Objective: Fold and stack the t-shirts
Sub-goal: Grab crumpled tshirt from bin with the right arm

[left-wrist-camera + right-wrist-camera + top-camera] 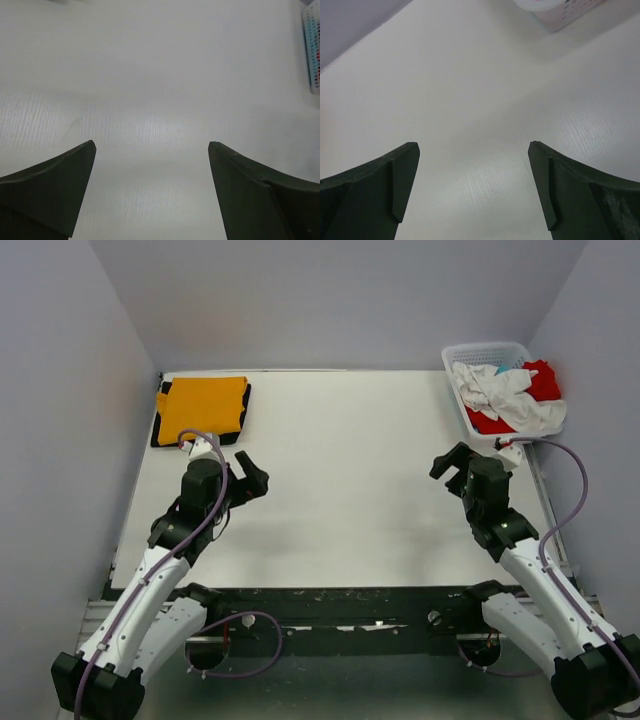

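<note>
T-shirts split between two spots on the white surface [350, 460]. At the far left corner, orange t-shirt [203, 406], folded into a neat rectangle and stacked on black t-shirt [160, 432], only dark edges peeking out along the left, right and near sides. At the far right corner, white lattice basket [485, 348] holding a rumpled heap: white t-shirt [505, 395] draped on top and spilling over the near rim, red t-shirt [545, 380] beneath and to the right, a sliver of light blue t-shirt [503, 370] near the middle. Left tool [252, 475] poised just near of the folded stack and apart from it, jaws spread wide, gripping nothing. Right tool [448, 465] likewise wide apart and unladen, placed left and near of the basket without touching it. From the left wrist, pale surface showing between the dark fingertips [65, 180], basket wall at the right edge. From the right wrist, the same pale stretch between parted fingertips, basket corner at the top edge.
</note>
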`<control>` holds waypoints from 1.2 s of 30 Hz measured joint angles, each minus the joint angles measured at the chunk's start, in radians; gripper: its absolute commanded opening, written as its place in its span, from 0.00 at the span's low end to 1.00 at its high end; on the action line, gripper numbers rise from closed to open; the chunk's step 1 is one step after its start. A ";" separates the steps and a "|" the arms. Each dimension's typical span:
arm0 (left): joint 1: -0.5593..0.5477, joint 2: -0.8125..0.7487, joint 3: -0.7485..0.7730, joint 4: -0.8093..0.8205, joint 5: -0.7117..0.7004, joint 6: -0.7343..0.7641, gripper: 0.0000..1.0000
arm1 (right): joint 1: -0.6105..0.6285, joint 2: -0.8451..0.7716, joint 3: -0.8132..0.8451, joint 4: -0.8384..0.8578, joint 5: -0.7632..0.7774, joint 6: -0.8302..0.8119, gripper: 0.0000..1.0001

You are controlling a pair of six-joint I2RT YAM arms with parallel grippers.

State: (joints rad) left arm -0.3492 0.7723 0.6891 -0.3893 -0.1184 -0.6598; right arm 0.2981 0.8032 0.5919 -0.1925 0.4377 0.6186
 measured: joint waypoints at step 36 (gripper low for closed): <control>0.000 -0.042 -0.052 0.000 -0.032 0.000 0.99 | -0.365 1.450 1.413 -0.170 0.047 -0.201 0.73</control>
State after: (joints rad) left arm -0.3489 0.7307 0.6373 -0.3893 -0.1509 -0.6594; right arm -0.0673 2.2528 2.0052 -0.3622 0.4843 0.4171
